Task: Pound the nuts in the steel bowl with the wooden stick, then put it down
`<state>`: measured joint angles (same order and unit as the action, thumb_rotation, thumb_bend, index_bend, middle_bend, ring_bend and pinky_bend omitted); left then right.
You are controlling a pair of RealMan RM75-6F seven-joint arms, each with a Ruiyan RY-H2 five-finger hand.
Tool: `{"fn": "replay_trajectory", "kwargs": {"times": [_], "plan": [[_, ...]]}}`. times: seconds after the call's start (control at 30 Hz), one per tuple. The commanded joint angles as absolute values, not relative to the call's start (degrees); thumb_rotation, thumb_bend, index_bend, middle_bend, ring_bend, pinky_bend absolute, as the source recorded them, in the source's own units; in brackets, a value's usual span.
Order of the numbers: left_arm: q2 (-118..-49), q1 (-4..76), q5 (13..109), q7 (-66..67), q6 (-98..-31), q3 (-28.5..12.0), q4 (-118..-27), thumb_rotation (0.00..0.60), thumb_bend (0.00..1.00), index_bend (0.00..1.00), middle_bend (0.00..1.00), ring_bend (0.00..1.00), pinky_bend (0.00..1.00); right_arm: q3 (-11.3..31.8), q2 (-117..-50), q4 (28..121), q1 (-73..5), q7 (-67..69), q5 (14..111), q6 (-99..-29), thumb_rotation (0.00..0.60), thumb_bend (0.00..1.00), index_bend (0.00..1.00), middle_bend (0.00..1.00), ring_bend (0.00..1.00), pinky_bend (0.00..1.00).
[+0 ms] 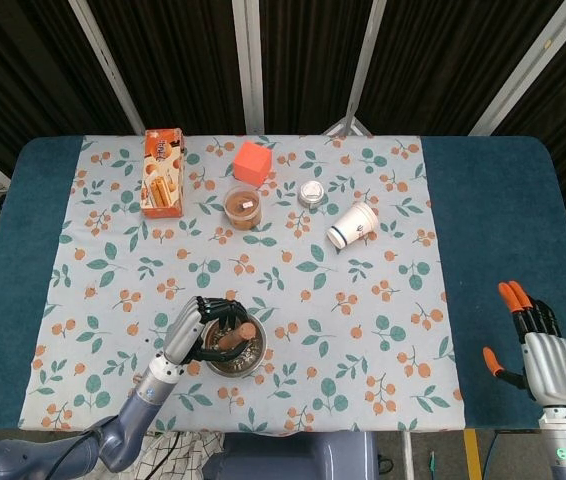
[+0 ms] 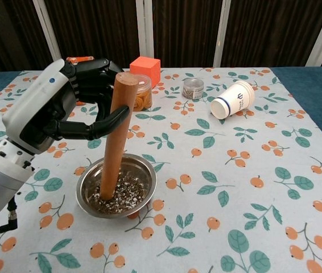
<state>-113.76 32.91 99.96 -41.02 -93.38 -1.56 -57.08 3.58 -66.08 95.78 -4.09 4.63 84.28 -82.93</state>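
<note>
The left hand (image 2: 53, 111) grips the wooden stick (image 2: 113, 142) near its top, fingers wrapped around it; the stick stands nearly upright with its lower end in the crushed nuts (image 2: 124, 193) inside the steel bowl (image 2: 144, 170) at the table's (image 1: 483, 220) front left. Far right, the right hand (image 1: 538, 350) holds nothing, fingers straight and apart.

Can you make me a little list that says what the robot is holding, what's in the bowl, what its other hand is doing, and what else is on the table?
holding: the left hand grips the wooden stick, nearly upright
stick's bottom end: down in the crushed nuts
bowl: steel bowl, on the flowery cloth
other hand: right hand open, holding nothing, at the table's edge
also on the table: paper cup lying on its side, orange cube, small tin, snack jar, orange box
</note>
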Motion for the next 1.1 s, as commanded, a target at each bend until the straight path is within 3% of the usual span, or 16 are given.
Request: {"fn": "replay_trajectory", "kwargs": {"times": [0.03,0.53,1.1], "plan": [[-113.82,32.93,100.01,-41.03,-93.48,-1.61,-57.11,0.6,0.83,0.67,0.8,0.63,0.72,3.57,-66.09,95.79,-4.06,4.64,84.3,-82.97,0.6,0.37,0.0,0.0,0.0,0.0],[-110.64,35.32,101.53,-37.5,-94.83,-4.66,-65.06,0.6,0.83,0.67,0.8,0.63,0.72,3.66,-66.03,95.69,-3.93,4.84,84.21,-83.2,0.6,0.37,0.0,0.0,0.0,0.0],[-106.06,35.13,102.28,-32.4,-94.29,-4.57,-71.49,0.6,0.83,0.67,0.8,0.63,0.72,3.49,-65.96,95.78,-3.9,4.57,84.37,-83.15,0.6,0.37,0.0,0.0,0.0,0.0]]}}
